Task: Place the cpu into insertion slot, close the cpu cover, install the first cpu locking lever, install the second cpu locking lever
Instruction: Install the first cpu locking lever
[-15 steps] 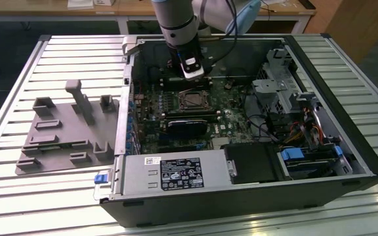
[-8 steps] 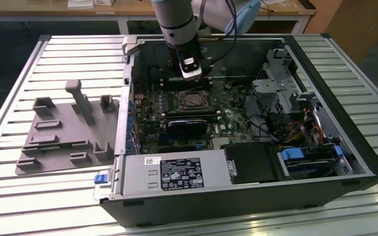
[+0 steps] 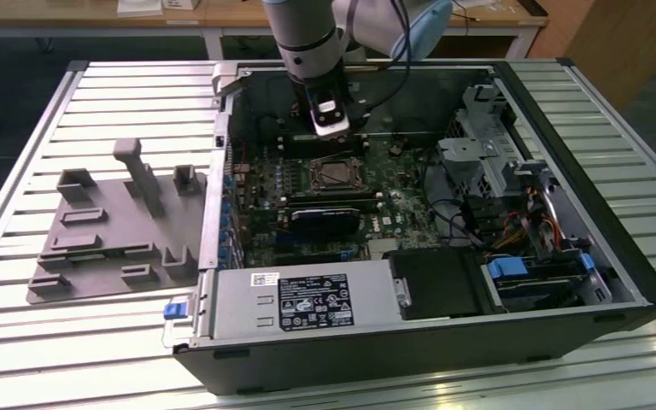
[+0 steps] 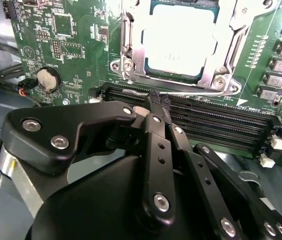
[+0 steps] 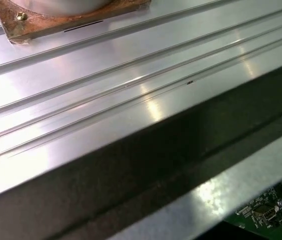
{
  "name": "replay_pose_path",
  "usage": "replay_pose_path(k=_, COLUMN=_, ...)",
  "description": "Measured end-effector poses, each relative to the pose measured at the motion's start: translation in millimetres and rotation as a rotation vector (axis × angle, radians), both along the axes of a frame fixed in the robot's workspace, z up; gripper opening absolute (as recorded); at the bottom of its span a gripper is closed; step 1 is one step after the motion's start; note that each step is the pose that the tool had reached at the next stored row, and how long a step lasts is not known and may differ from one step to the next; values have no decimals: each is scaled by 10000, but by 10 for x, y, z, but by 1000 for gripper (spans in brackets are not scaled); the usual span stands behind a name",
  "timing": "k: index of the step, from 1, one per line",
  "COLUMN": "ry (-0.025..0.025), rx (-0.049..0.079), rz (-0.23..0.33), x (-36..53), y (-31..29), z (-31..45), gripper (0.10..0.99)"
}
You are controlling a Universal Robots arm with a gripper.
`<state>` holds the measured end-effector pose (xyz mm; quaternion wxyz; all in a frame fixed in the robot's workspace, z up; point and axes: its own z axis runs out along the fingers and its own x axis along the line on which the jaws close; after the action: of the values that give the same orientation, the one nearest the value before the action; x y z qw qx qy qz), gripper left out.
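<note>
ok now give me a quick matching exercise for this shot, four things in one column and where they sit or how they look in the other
Things:
1. cpu
2. cpu cover
3. gripper
4. grey fixture plate

Descriptions:
A. silvery metal frame lying around the chip
B. on the slatted table, outside the computer case
C. pale top showing through a square window
D. tips down by the long black slots

Pairs: 1-C, 2-A, 3-D, 4-B
</note>
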<state>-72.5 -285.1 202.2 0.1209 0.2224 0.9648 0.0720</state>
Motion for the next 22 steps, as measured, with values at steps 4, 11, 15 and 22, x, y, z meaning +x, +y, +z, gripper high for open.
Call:
replay_pose_path(k=4, ry=2, rx=-10, rz=-16, x=0, y=0, z=-1, gripper=102)
replay_pose_path(k=11, ry=0, rx=-14, rz=-3, x=7, y=-13, z=-10, gripper=102)
replay_pose_path(k=15, ry=0, rx=-13, rz=-2, x=17, y=-22, z=-13, gripper=102)
replay_pose_path(k=22, ry=1, rx=-14, rz=-3, x=18, y=-24, z=-40, gripper=102)
